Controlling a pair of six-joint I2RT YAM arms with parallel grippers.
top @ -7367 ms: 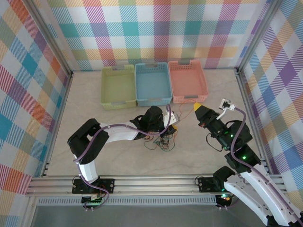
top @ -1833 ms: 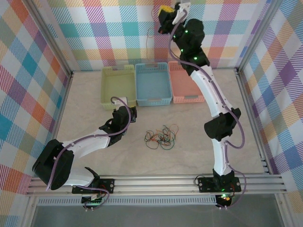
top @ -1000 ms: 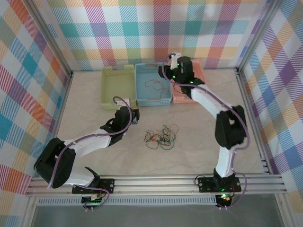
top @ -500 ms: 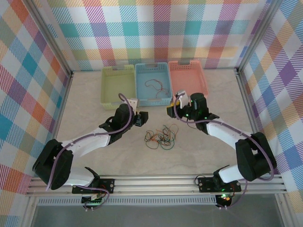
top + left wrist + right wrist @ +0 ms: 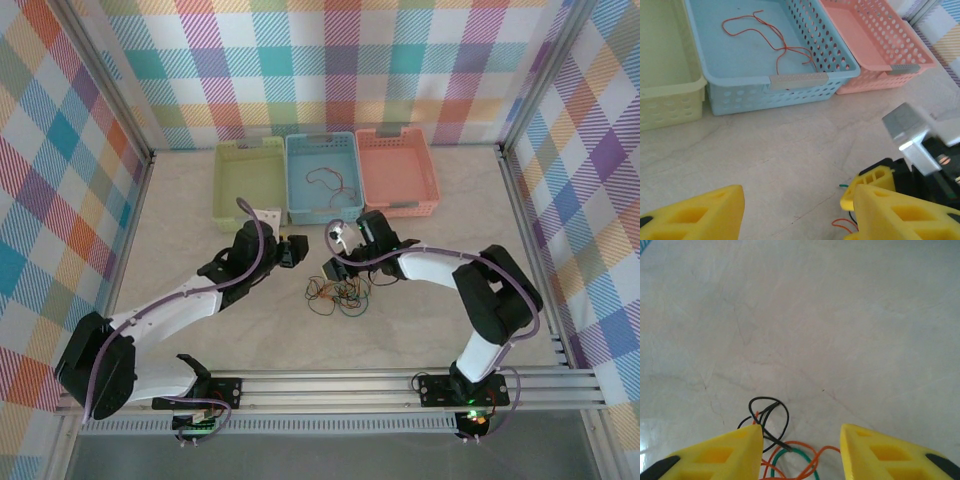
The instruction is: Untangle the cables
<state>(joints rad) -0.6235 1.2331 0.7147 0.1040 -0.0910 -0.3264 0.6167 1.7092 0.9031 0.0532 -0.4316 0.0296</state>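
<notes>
A small tangle of cables (image 5: 340, 293) in red-orange, green and black lies mid-table. My right gripper (image 5: 331, 269) is low at the tangle's far-left edge, open; in its wrist view a black loop (image 5: 771, 413) and green and orange strands (image 5: 792, 456) lie between its yellow fingers (image 5: 715, 455). My left gripper (image 5: 296, 251) is open a little left of it, with bare table between its fingers (image 5: 700, 215) and nothing held. One red-orange cable (image 5: 325, 181) lies apart in the blue basket (image 5: 730, 60). Orange and green strand ends (image 5: 844, 225) peek out beside the right gripper's finger (image 5: 872, 181).
Three baskets stand in a row at the back: yellow-green (image 5: 250, 200), blue (image 5: 300, 200) and pink (image 5: 397, 185). An aluminium frame rail (image 5: 330, 385) runs along the near edge, with plaid walls on three sides. The two grippers sit close together.
The right arm swung down from the baskets, leaving a red-orange cable in the blue basket, and now sits at the tangle. The left gripper moved left, away from the tangle.
</notes>
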